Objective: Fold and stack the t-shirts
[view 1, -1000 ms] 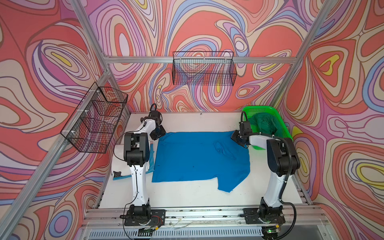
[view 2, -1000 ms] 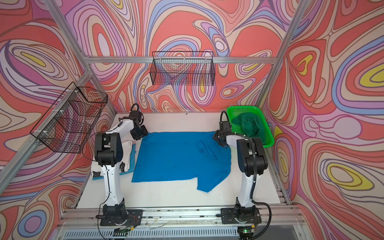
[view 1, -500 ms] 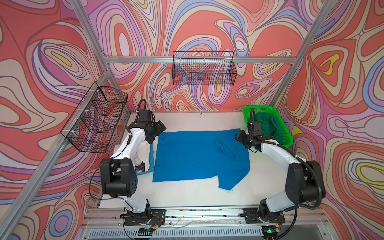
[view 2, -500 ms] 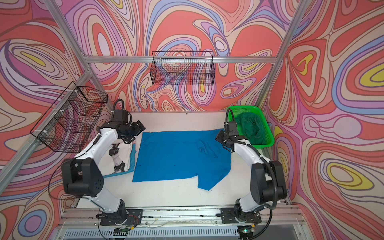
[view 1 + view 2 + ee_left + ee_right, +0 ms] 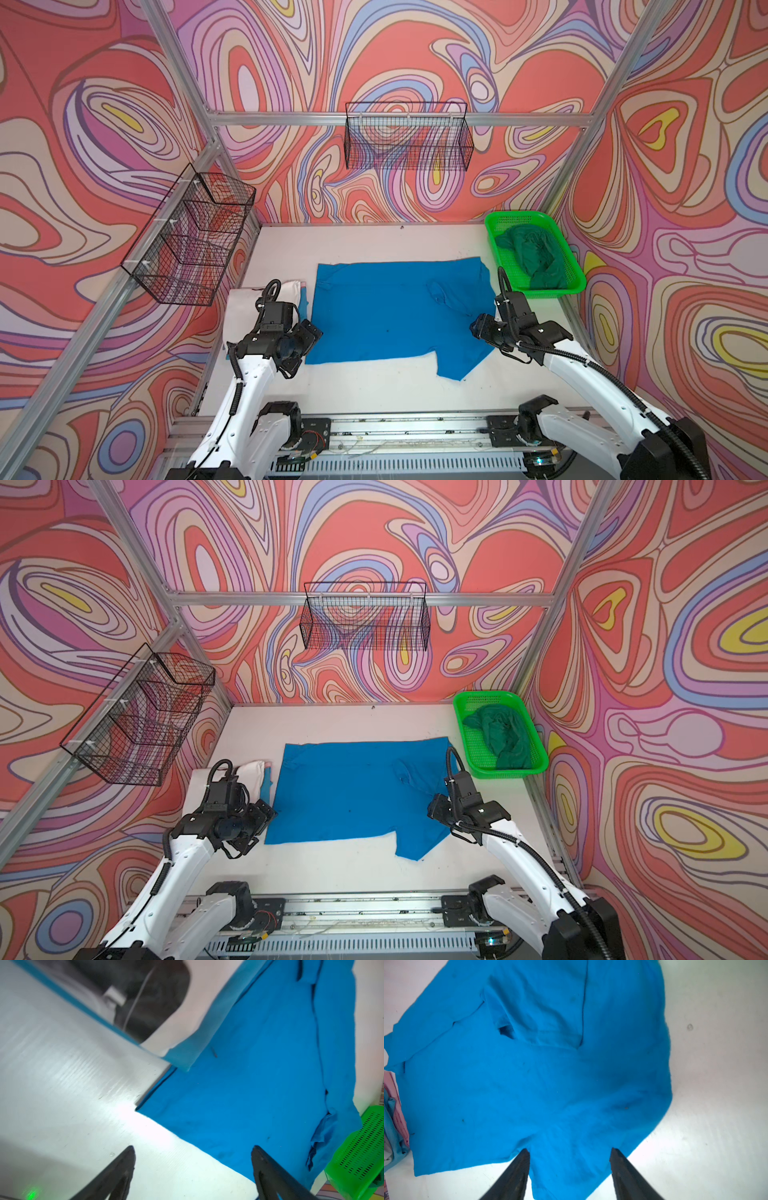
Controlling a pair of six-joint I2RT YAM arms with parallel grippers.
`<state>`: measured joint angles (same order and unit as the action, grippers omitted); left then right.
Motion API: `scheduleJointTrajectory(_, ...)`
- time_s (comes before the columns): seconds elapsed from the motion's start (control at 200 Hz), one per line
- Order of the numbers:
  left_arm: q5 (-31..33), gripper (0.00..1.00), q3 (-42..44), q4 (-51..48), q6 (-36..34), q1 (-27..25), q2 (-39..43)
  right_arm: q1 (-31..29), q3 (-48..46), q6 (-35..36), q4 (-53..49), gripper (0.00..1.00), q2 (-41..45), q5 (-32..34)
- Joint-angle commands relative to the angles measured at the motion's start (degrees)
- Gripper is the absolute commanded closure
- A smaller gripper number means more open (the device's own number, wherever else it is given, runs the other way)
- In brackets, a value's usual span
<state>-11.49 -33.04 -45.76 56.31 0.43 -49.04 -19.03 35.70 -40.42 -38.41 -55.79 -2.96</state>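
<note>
Two arms (image 5: 245, 386) low, flanking blue t-shirt (image 5: 395, 316); left fingers (image 5: 120, 1169), right fingers (image 5: 518, 1174) apart, empty.

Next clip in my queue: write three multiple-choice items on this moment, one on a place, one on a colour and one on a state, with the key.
1. Where is the dark green t-shirt?
A. in the green basket
B. on a chair
C. on a wall hook

2. What colour is the spread t-shirt on the table?
A. white
B. bright blue
C. red

3. How does the left gripper stand?
A. shut on cloth
B. shut on a bottle
C. open, holding nothing

Key:
1 A: it lies crumpled inside the basket.
2 B: it is plain bright blue in both top views.
3 C: the left wrist view shows its fingers apart with nothing between them.
</note>
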Motion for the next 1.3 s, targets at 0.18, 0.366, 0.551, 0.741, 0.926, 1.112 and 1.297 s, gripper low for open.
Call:
scheduleJointTrajectory(0.18,5.2,0.27,7.6,3.0,1.9,0.3,-3.6,-3.5,-2.8,-4.5,-3.8,0.35,0.9,3.0)
scheduleJointTrajectory(0.366,7.7,0.40,5.8,7.5,-0.9,0.3,-11.3,-3.9,-1.6,-4.5,-4.4,0.36,0.9,4.1)
scheduleJointTrajectory(0.551,9.3,0.52,6.2,10.2,-2.2,0.2,-14.8,-4.0,-1.0,-4.0,-4.7,0.36,-0.4,5.1)
scheduleJointTrajectory(0.741,8.6,0.69,6.4,11.2,-2.8,0.3,-18.4,-4.0,0.6,-3.4,-5.4,0.36,-0.9,5.4)
scheduleJointTrajectory(0.926,7.5,0.85,7.1,12.8,-3.3,0.3,-19.1,-4.0,0.6,-2.0,-7.2,0.36,-2.9,3.3)
scheduleJointTrajectory(1.112,6.0,1.00,6.5,13.1,-3.4,0.2,-18.8,-4.7,-3.7,-2.9,-5.5,0.37,-4.0,0.8)
scheduleJointTrajectory(1.297,5.0,1.00,5.1,11.2,-2.5,0.2,-16.1,-13.2,-5.7,-9.8,-5.4,0.39,-4.2,3.2)
